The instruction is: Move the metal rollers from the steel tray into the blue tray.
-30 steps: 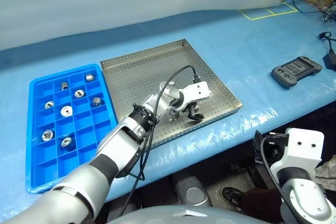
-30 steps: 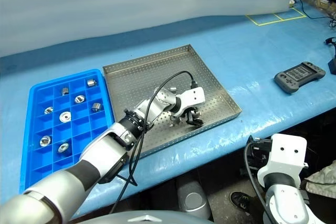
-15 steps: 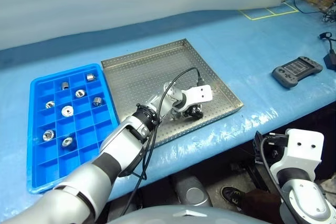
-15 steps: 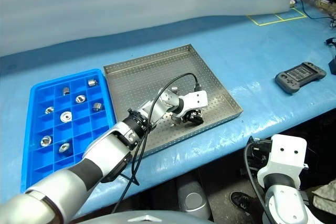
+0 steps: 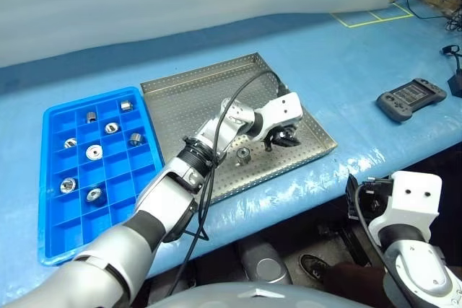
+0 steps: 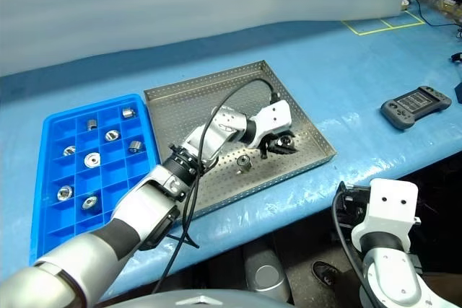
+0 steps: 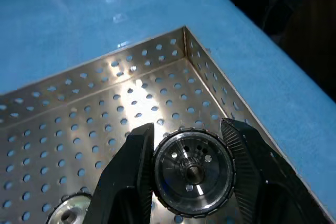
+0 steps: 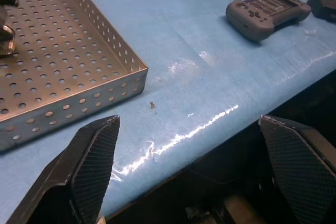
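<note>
We see the left gripper [image 7: 191, 174] closed on one of the metal rollers [image 7: 193, 172], its two black fingers [image 7: 131, 177] pressing the roller's ridged rim from either side, raised over the steel tray [image 5: 188, 99] near its right front corner. A second roller [image 5: 244, 154] lies on the perforated floor just beside and below the gripper, toward the robot. Well off to the gripper's left sits the blue tray [image 5: 54, 200], with eight rollers spread across its compartments. The right gripper [image 8: 199, 166] hangs with fingers spread wide and empty by the table's front edge; beyond it lies a grey handheld controller [image 8: 266, 8]
</note>
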You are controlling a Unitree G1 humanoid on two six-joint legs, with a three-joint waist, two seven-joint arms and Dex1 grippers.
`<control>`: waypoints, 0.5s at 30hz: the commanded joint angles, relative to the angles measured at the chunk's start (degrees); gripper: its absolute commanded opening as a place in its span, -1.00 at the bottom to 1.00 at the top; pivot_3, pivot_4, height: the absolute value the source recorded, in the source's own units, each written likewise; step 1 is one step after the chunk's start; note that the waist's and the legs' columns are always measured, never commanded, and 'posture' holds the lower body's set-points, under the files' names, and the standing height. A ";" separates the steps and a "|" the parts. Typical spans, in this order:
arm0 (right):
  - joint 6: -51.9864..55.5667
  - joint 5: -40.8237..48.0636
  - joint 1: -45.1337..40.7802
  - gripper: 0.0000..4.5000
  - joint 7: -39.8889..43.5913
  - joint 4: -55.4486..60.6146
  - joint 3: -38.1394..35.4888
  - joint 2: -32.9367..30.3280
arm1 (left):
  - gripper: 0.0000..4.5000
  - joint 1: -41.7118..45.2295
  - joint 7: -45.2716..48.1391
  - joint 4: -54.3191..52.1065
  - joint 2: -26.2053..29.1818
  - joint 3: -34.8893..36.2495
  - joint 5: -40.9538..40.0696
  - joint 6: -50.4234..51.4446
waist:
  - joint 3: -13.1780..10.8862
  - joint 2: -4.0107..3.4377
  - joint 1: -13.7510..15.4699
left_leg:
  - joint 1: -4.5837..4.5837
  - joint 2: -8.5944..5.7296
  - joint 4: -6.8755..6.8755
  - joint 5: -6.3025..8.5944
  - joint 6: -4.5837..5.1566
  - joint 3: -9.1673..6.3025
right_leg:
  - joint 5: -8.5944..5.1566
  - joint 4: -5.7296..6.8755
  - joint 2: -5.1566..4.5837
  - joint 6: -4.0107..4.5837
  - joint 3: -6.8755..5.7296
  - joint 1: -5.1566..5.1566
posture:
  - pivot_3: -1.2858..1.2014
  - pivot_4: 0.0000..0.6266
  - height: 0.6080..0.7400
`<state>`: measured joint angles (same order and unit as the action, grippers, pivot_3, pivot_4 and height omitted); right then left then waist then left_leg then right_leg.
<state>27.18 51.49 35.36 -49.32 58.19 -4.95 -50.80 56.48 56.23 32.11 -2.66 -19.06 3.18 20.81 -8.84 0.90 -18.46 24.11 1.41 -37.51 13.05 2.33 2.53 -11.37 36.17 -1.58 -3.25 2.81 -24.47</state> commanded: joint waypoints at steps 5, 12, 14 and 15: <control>7.69 2.64 -9.55 1.00 3.05 1.81 -0.51 -0.08 | -0.25 -4.20 -6.19 -18.74 3.15 10.08 -8.51 7.55 | 0.00 0.00 1.29 | -0.17 0.04 0.00 0.00 0.01 0.15 | 0.04 0.06 0.08 -0.06 0.18 0.05 | -0.18 -0.52 1.00; 17.65 1.63 -27.77 1.00 12.92 -2.51 4.68 1.40 | -0.25 -11.89 -18.37 -31.98 8.24 14.85 -7.77 8.20 | -0.01 0.01 5.80 | -0.30 0.03 -0.04 -0.01 0.04 0.32 | 0.14 0.09 0.14 -0.21 0.39 0.10 | -0.03 -0.52 1.00; 19.99 0.66 -32.90 1.00 16.41 -4.26 6.86 2.25 | -0.25 -15.02 -19.86 -36.09 10.28 15.10 -7.65 9.29 | -0.01 0.02 7.90 | -0.30 0.05 -0.03 -0.01 0.04 0.35 | 0.15 0.10 0.15 -0.22 0.43 0.06 | -0.02 -0.52 1.00; 20.97 -0.02 -35.49 1.00 18.34 -5.25 8.18 2.86 | -0.25 -16.84 -20.58 -38.15 11.56 15.06 -7.18 9.62 | -0.01 0.02 8.92 | -0.28 0.05 -0.04 -0.01 0.05 0.37 | 0.16 0.12 0.15 -0.23 0.44 0.03 | 0.01 -0.52 1.00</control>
<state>46.96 52.69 2.03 -33.72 53.06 2.34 -48.59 40.40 36.92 -1.05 8.21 -4.65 -3.94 30.06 -8.86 0.92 -9.54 23.83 1.46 -37.54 13.05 2.39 2.92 -11.19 36.30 -1.42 -3.49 3.26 -24.46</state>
